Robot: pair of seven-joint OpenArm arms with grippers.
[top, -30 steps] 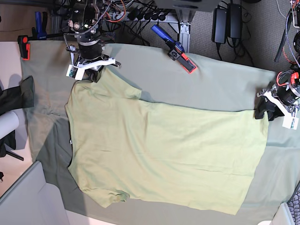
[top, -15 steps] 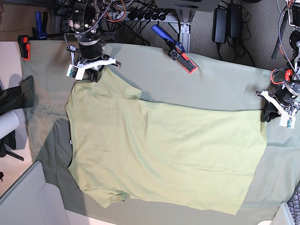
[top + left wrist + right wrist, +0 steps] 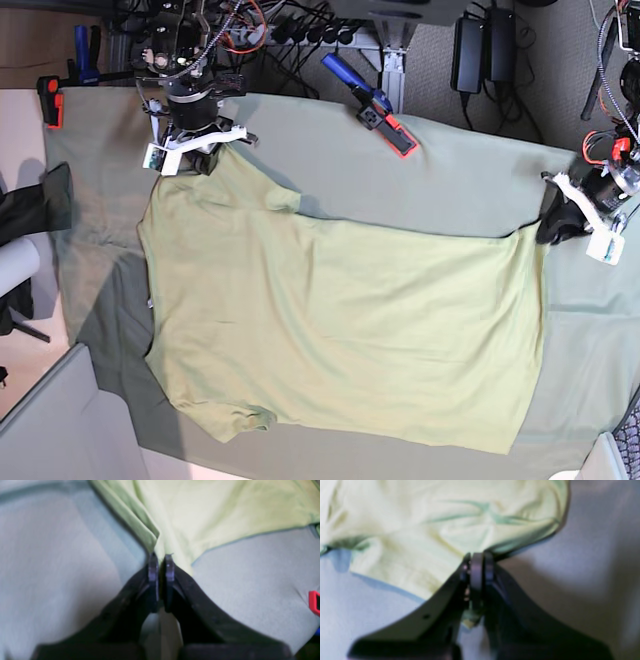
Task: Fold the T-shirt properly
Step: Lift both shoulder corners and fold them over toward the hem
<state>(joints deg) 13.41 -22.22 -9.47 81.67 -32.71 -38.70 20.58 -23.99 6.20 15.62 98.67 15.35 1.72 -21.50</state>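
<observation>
Pinching the shirt [image 3: 225, 512] at a hem corner, the left gripper [image 3: 161, 562] fills the lower middle of the left wrist view with its jaws nearly touching and a bunched fold of yellow-green fabric rising from between the tips. In the right wrist view the right gripper [image 3: 477, 565] is likewise closed on the shirt's edge, with a scrap of fabric showing below the tips between the black fingers. Under both lies the grey-green cloth [image 3: 62, 567].

In the base view the shirt lies spread over the middle of the frame. The right gripper holds it at the upper left by a sleeve. The left gripper holds it at the right edge of the frame.

Compared with a second ago, the left gripper has closed from about half open. The hem corner at right is now drawn up towards it, and the hem edge has moved leftward.
</observation>
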